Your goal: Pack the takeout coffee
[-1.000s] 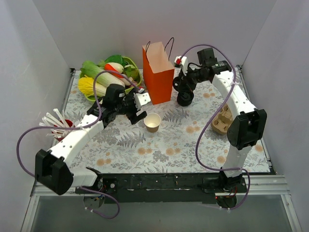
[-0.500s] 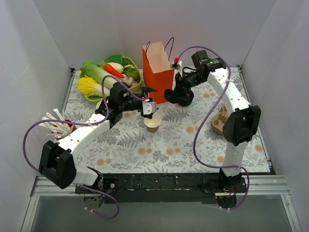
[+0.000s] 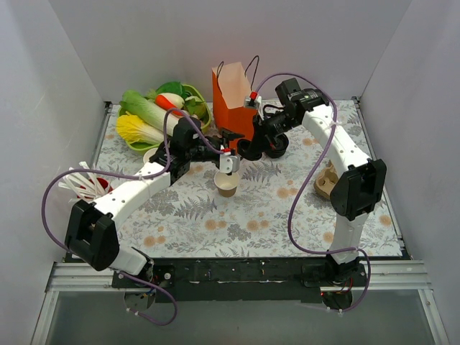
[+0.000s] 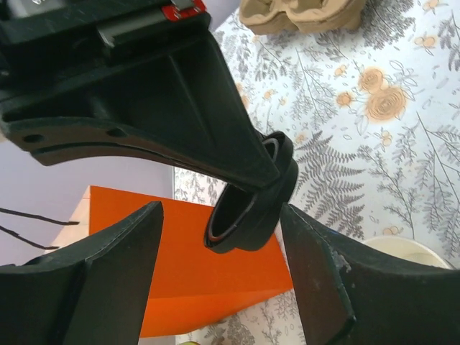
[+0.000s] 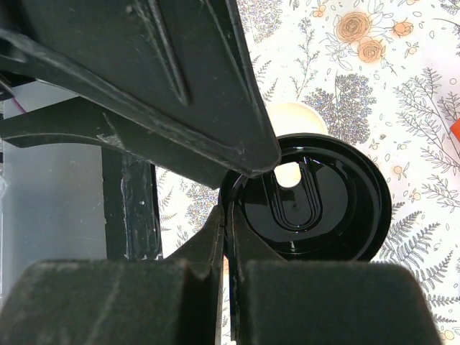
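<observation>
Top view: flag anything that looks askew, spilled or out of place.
Nothing spilled or damaged. The open cup stands upright, lidless; its black lid is pinched at the rim in the right hand above it. The orange bag stands upright.

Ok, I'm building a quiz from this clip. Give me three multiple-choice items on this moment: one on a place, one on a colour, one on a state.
1. Where is the open paper cup?
A. On the table in front of the orange bag
B. Inside the bag
C. In the cardboard cup carrier

2. What colour is the lid held by the right gripper?
A. White
B. Black
C. Orange

3. What state is the left gripper in?
A. Shut on the cup
B. Shut on the lid
C. Open

Answers: 1 A, it stands on the floral mat. 2 B, right wrist view shows black plastic. 3 C, left wrist view shows spread fingers.
</observation>
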### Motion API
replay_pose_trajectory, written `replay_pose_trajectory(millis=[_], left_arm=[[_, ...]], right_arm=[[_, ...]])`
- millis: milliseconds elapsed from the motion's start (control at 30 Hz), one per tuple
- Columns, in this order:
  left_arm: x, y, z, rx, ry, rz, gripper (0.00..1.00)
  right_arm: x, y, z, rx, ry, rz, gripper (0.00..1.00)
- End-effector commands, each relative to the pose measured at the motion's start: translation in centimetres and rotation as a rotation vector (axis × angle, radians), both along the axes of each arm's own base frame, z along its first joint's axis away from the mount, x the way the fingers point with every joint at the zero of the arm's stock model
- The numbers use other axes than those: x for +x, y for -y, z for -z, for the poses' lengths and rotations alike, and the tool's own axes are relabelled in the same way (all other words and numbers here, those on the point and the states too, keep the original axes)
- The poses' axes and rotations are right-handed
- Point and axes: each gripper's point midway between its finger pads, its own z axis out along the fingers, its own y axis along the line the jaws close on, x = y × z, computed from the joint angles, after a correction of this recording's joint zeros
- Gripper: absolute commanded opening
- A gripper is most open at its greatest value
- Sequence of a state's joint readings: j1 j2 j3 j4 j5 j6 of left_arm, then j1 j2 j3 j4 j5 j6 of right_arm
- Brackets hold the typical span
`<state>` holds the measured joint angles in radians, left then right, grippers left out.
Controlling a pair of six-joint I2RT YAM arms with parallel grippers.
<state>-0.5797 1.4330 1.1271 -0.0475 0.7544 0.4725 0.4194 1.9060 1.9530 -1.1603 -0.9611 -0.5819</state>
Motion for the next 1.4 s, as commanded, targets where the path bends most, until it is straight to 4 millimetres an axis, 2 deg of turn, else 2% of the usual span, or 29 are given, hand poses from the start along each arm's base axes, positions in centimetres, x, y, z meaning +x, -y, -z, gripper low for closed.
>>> replay_pose_trajectory(millis=[0, 167, 333, 533, 733, 800, 867, 900, 933, 967, 1033, 1100, 1133, 1167, 1200, 1233, 1267, 1300, 1333, 1367], left_arm=[[-0.7, 0.1, 0.0, 0.043, 0.022, 0.053, 0.65], [-0.8, 0.3, 0.3, 0.068, 0.039, 0.082, 0.65], [-0.2, 0.6, 1.7, 0.101, 0.05, 0.084, 0.6], [0.7, 0.6, 2.6, 0.124, 0.076, 0.064, 0.48], [1.0, 0.6, 2.2, 0.1, 0.082, 0.035, 0.33], [1.1, 0.5, 2.1, 0.097, 0.069, 0.02, 0.25], [1.1, 0.4, 2.1, 0.089, 0.034, 0.0, 0.24], [1.1, 0.3, 2.1, 0.086, 0.02, -0.009, 0.24], [1.2, 0.2, 2.1, 0.083, 0.007, -0.025, 0.24], [1.2, 0.1, 2.2, 0.071, -0.039, -0.048, 0.24], [1.4, -0.3, 1.9, 0.053, -0.082, -0.095, 0.24], [1.2, -0.6, 1.6, 0.015, -0.186, -0.149, 0.24], [1.2, -0.9, 1.6, 0.006, -0.223, -0.181, 0.24], [0.9, -1.1, 1.5, -0.028, -0.319, -0.217, 0.24], [0.7, -1.3, 1.2, -0.051, -0.371, -0.237, 0.24], [0.5, -2.0, 1.0, -0.063, -0.431, -0.263, 0.24], [-0.1, -2.1, 0.9, -0.08, -0.514, -0.266, 0.24], [-0.5, -2.3, 0.1, -0.123, -0.632, -0.299, 0.25], [-0.5, -3.2, 0.4, -0.138, -0.731, -0.344, 0.25], [-0.4, -3.7, 0.4, -0.157, -0.801, -0.374, 0.25]], right_arm=[[-0.7, 0.1, -2.2, 0.04, 0.031, -0.006, 0.01], [-0.6, 0.0, -2.1, 0.042, 0.028, -0.006, 0.01], [-0.7, -0.2, -2.1, 0.044, 0.017, -0.008, 0.01], [-0.8, -0.2, -2.0, 0.043, 0.006, -0.007, 0.01], [-0.4, -0.2, -1.8, 0.036, 0.008, -0.001, 0.01], [-0.3, -0.3, -2.1, 0.035, 0.019, 0.002, 0.01], [0.0, -0.3, -2.0, 0.026, 0.027, 0.005, 0.02], [0.3, -0.3, -2.4, 0.029, 0.041, 0.01, 0.06], [0.6, -0.3, -2.4, 0.021, 0.051, 0.019, 0.17], [0.9, -0.3, -2.8, 0.023, 0.066, 0.027, 0.22], [1.9, -0.2, -4.3, 0.035, 0.128, 0.05, 0.32], [3.5, 0.2, -6.1, 0.067, 0.184, 0.105, 0.38], [4.1, 0.5, -6.3, 0.072, 0.196, 0.131, 0.43], [5.6, 0.8, -7.2, 0.1, 0.259, 0.165, 0.46], [5.7, 1.2, -8.2, 0.113, 0.292, 0.19, 0.5], [6.1, 1.6, -6.8, 0.09, 0.268, 0.231, 0.59], [6.4, 1.9, -6.5, 0.089, 0.281, 0.257, 0.62], [6.7, 2.1, -8.0, 0.121, 0.367, 0.276, 0.63], [6.9, 2.4, -7.2, 0.105, 0.368, 0.306, 0.66], [6.5, 2.6, -4.9, 0.079, 0.329, 0.319, 0.68]])
